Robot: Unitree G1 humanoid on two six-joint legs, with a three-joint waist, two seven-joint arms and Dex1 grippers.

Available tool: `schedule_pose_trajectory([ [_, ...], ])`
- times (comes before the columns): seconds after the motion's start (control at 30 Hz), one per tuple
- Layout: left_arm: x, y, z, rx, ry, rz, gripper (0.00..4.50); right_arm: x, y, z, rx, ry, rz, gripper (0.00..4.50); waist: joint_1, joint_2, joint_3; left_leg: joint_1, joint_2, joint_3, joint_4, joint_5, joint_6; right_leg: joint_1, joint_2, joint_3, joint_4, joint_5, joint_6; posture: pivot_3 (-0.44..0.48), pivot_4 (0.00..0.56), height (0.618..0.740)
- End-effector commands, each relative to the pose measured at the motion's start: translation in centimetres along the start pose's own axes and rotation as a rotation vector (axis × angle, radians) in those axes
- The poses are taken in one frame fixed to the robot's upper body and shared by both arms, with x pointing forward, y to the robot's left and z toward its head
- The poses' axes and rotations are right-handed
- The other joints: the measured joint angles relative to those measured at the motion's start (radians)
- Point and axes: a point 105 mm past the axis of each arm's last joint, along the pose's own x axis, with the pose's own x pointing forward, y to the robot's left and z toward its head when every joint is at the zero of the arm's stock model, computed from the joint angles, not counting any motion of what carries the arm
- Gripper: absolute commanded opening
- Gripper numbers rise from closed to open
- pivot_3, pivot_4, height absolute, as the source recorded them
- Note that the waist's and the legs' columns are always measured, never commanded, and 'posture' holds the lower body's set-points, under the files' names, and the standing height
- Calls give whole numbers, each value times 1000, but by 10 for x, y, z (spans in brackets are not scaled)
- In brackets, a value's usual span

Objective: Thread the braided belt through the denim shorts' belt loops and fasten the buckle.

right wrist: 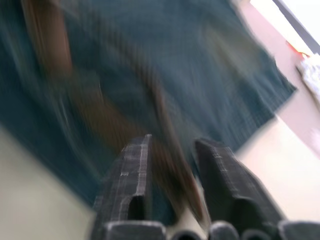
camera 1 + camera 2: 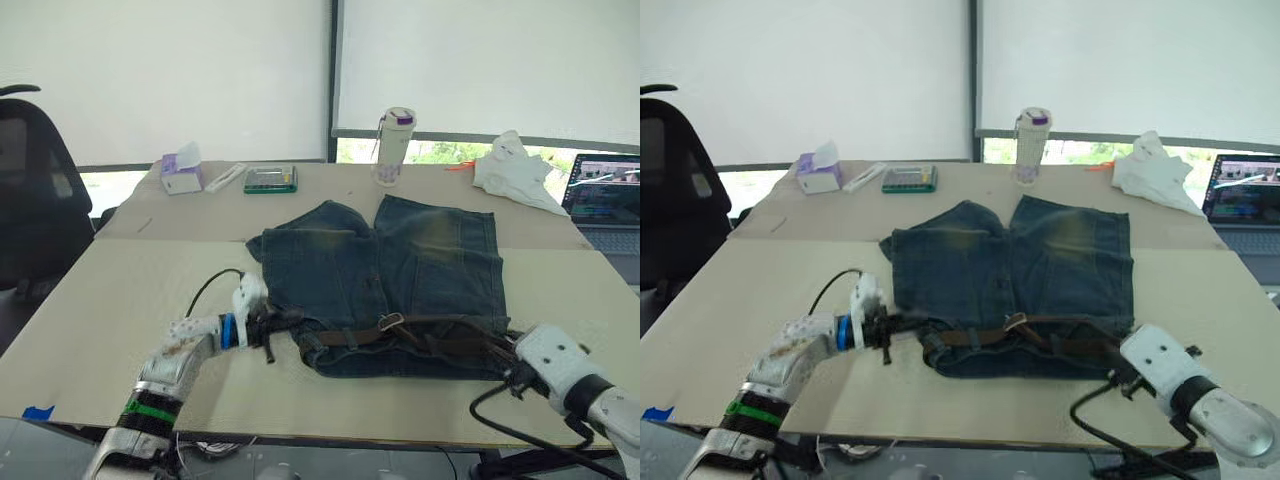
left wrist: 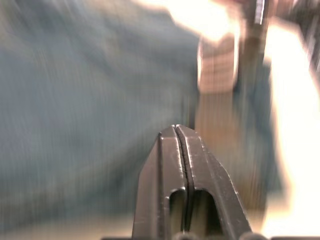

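- The denim shorts (image 2: pixel 385 285) lie flat near the middle of the counter (image 2: pixel 100 330), with the waistband toward the robot and the legs pointing away.
- The braided belt (image 2: pixel 440 335) runs along the waistband, and the buckle (image 2: pixel 390 322) sits near its middle.
- The left tool (image 2: pixel 268 328) is moving quickly above the waistband's left end. In the left wrist view its fingers (image 3: pixel 182 170) are pressed together with no gap; the blur hides whether anything is caught between them.
- The right tool (image 1: pixel 172 175) is at the waistband's right end. Its two fingers stand apart with a brown stretch of belt running between them, not clamped.
- Along the far edge of the counter, well apart from the shorts, sit a tissue box (image 2: pixel 182 172), a white flat object (image 2: pixel 224 178), a green-edged case (image 2: pixel 271 180), a tall white bottle (image 2: pixel 394 146) and crumpled white cloth (image 2: pixel 515 170).
- A laptop (image 2: pixel 605 200) stands open at the far right.
- A black chair (image 2: pixel 35 200) stands beside the left side of the counter.
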Motion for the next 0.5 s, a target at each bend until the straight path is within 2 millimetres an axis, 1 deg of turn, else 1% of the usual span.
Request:
schedule_pose_trajectory([
  [0.03,13,-7,55,-25,-164,45,1525,1,-11,31,108,-146,-112,3155,-4,0,0,1,-1,0,0,0,0,1,-1,0,0,0,0,0,150,740],
  [0.1,30,-11,62,-9,-195,89,2114,13,-15,42,180,-207,-189,3754,-11,1,-1,2,-3,1,-1,0,0,1,-2,1,-1,0,1,0,150,740],
  [0.13,36,-13,64,2,-202,107,2559,17,-15,45,207,-225,-206,4213,-12,1,-1,4,-4,2,-2,0,0,3,-2,2,-1,0,1,0,150,740],
  [0.17,41,-18,63,8,-197,104,2837,22,-10,48,207,-228,-182,4473,-12,2,-1,5,-4,2,-3,0,0,3,-2,3,-1,0,1,0,150,740],
  [0.27,51,-28,52,49,-156,80,3902,31,-5,53,173,-233,-165,4500,-13,2,-1,5,-4,2,-3,0,0,2,2,3,0,0,1,0,150,740],
  [0.3,55,-31,45,77,-124,74,4190,34,-4,55,155,-238,-171,4500,-13,2,-1,5,-4,2,-4,0,0,1,3,3,0,0,0,0,150,740],
  [0.33,57,-33,41,96,-102,70,4190,36,-3,57,143,-240,-174,4500,-13,2,-1,5,-4,2,-4,0,0,1,3,4,0,0,0,0,150,740],
  [0.37,61,-33,33,123,-70,78,4190,42,4,59,171,-262,-132,4500,-12,2,-1,5,-4,2,-4,0,0,1,4,4,0,0,0,0,150,740],
  [0.43,65,-32,25,124,-53,92,4190,53,12,54,164,-227,-111,4500,-14,2,0,6,-3,2,-4,0,-1,2,5,4,-1,0,0,0,150,740],
  [0.5,68,-32,18,139,-23,105,4190,62,12,50,119,-185,-131,4500,-13,2,0,6,-3,3,-4,0,-1,1,5,5,-1,1,-1,0,150,740],
])
